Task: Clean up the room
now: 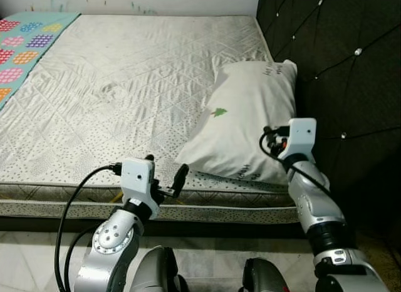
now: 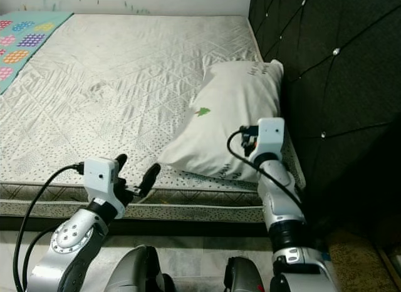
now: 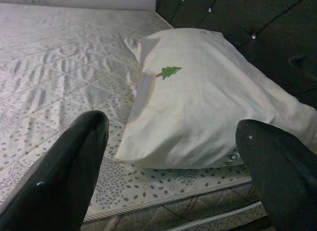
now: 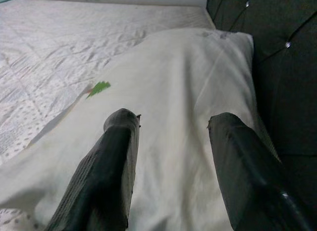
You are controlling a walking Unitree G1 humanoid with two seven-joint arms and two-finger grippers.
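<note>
White pillow (image 1: 247, 119) with small green tree print (image 1: 218, 112), lying on bare quilted mattress (image 1: 119, 91) against dark tufted headboard (image 1: 338, 66). Right gripper (image 4: 171, 142) just over pillow's near end, fingers spread, gripping nothing. Left gripper (image 1: 164, 174) at mattress edge beside pillow's near corner, fingers apart, empty. Patterned blanket (image 1: 25, 41) at far left.

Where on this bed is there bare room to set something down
The widest free patch is the bare mattress, bordered by the colourful quilt, the wall, and the pillow. It is crowded along the dark headboard, where the pillow lies with the right gripper over it; the open left gripper hangs at the near edge.
</note>
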